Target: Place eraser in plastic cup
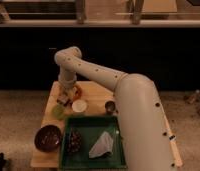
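Observation:
The plastic cup (58, 111) is a small yellow-green cup near the left edge of the wooden table (100, 92). My gripper (64, 99) hangs from the white arm (93, 72) just above and behind the cup, pointing down at the table. A small pale thing shows at the gripper's tip; I cannot tell whether it is the eraser. A white cup (79, 106) stands just right of the gripper.
An orange object (76, 91) lies behind the white cup. A small dark cup (110, 106) stands to the right. A brown bowl (48, 137) sits front left. A green tray (91, 125) at the front holds a crumpled white piece (102, 145) and a dark lump (74, 141).

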You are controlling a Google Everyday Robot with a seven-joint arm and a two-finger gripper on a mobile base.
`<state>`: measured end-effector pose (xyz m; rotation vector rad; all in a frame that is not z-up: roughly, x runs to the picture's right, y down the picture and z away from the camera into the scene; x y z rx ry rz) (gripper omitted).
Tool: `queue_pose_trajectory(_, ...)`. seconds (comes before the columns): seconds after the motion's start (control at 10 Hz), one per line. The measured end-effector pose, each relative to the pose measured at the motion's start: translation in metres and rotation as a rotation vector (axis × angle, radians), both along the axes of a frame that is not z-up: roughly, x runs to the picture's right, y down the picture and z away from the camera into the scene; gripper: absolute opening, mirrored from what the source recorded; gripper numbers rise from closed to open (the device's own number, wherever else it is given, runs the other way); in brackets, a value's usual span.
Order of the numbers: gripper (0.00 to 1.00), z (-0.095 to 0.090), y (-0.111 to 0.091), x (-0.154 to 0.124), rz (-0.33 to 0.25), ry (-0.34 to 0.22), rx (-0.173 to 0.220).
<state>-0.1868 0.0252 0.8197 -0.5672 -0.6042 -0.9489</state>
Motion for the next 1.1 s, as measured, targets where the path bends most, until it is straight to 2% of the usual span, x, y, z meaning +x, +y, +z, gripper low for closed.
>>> queue_pose_trajectory(0.1, 0.01, -0.003, 0.005, -0.005, -0.048, -0.039, 0.004)
queue_pose_trajectory(0.3, 0.01, -0.006, 0.012, -0.017, -0.096, -0.089, 0.002)
queue_pose_trajectory(0.8, 0.01, -0.009, 0.034, -0.029, -0.21, -0.168, -0.034)
queue_pose_trajectory(1.1, 0.01, -0.011, 0.041, -0.036, -0.259, -0.201, -0.042)
